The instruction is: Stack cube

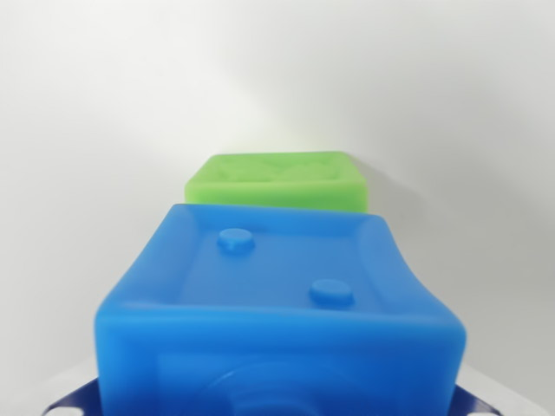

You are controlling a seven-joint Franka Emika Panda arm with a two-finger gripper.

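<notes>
Jaws state: cannot tell; only dark blue bits show at the wrist view's bottom corners, w/ blue cube (277, 295) filling the foreground between them, close to cam. Cube's recessed face shows two raised studs. Green cube (277, 180) sits just behind it on white bench (87, 130); contact btwn cubes unclear.
</notes>
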